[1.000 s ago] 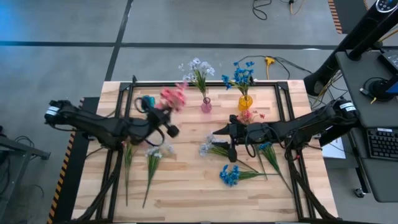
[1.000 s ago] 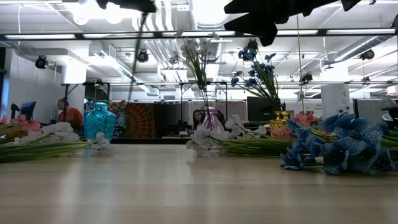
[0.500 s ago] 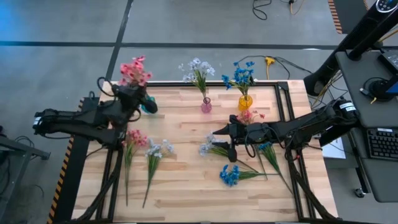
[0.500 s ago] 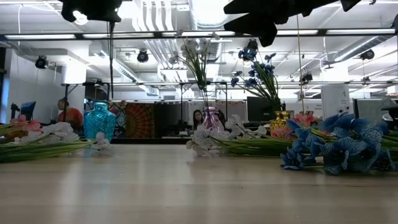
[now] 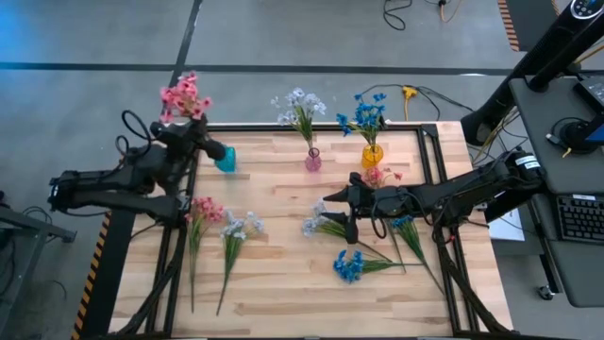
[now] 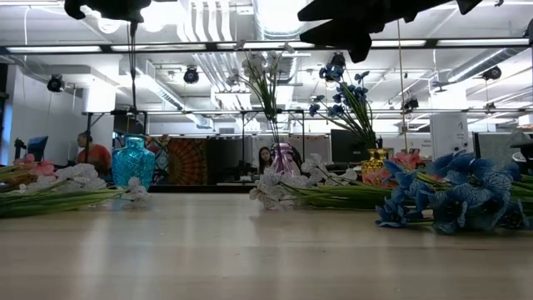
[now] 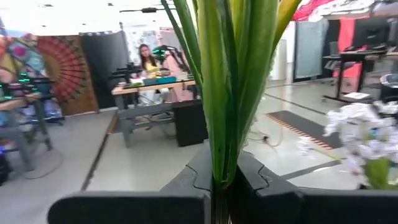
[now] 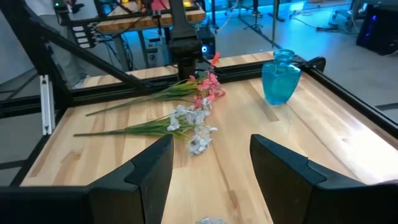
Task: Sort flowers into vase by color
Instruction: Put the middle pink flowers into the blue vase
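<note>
My left gripper [image 5: 198,142] is shut on a pink flower [image 5: 181,97], close to the teal vase [image 5: 225,159] at the table's far left. The flower stands upright. In the low view its thin stem [image 6: 132,58] hangs above the teal vase [image 6: 133,161]. A purple vase [image 5: 312,161] holds white flowers [image 5: 300,104], and a yellow vase [image 5: 372,156] holds blue flowers [image 5: 366,115]. My right gripper [image 5: 326,203] hovers open over a white flower [image 5: 316,225] at mid-table, touching nothing. My left gripper pinches the flower's green stem and its leaves [image 7: 221,168] between the two fingers [image 7: 255,180]. The fingers come in level and lie across the upright stem. The blossoms stand above the fingers and the lower stem hangs below them, clear of the table.
Loose flowers lie flat on the wood: pink [image 5: 203,210] and white [image 5: 241,227] at the left, blue [image 5: 349,266] and blue [image 5: 406,227] at the right, and pink [image 5: 379,176] by the yellow vase. A black frame [image 5: 283,127] rims the table.
My left gripper has carried the pink flower from over the table's middle left toward the far left corner, rising a little. It stays shut on the stem. The flower has swung upright, and its hanging stem has drifted over the teal vase.
</note>
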